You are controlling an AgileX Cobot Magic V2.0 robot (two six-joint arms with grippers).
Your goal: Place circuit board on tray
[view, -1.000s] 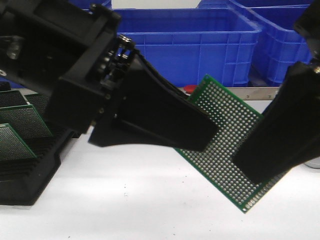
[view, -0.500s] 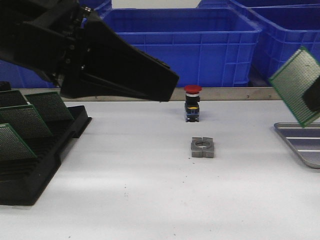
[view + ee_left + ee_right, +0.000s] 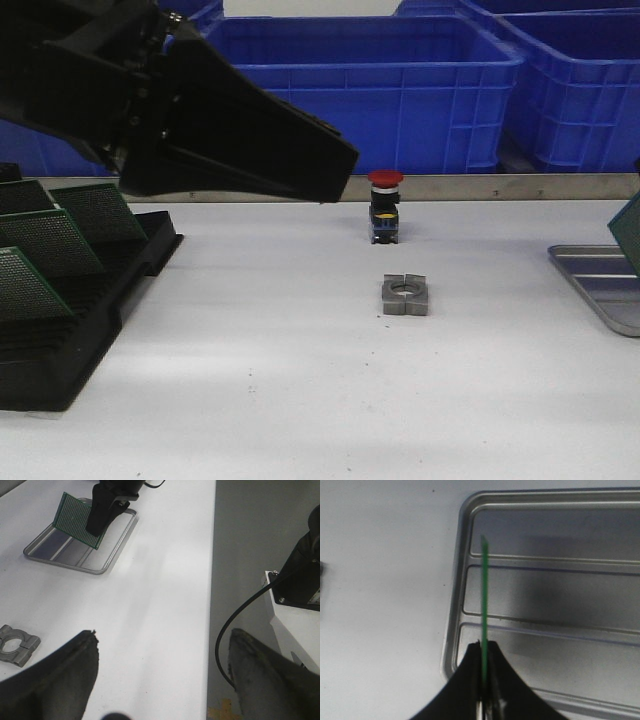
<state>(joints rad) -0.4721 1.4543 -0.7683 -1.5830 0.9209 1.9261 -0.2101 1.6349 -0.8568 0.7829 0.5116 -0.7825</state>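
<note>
My right gripper [image 3: 95, 529] is shut on a green perforated circuit board [image 3: 74, 519] and holds it upright on edge, just above the silver-grey metal tray [image 3: 107, 555]. In the right wrist view the board [image 3: 484, 590] shows edge-on between the shut fingers [image 3: 470, 680], over the tray's ribbed floor near its rim [image 3: 451, 635]. In the front view only a sliver of the board [image 3: 630, 235] shows at the right edge, above the tray [image 3: 590, 270]. My left gripper [image 3: 335, 170] is open and empty, raised above the table's left half; it also shows in the left wrist view [image 3: 162, 635].
A black slotted rack [image 3: 70, 330] with several green boards stands at the left. A red-capped push button [image 3: 385, 212] and a grey metal clamp block [image 3: 405, 295] sit mid-table. Blue bins [image 3: 370, 80] line the back. The table edge [image 3: 212, 580] drops off to the floor.
The right gripper carried the board right and down, from mid-table to over the tray, almost out of the front view. The left gripper drew back up and left, then held still.
</note>
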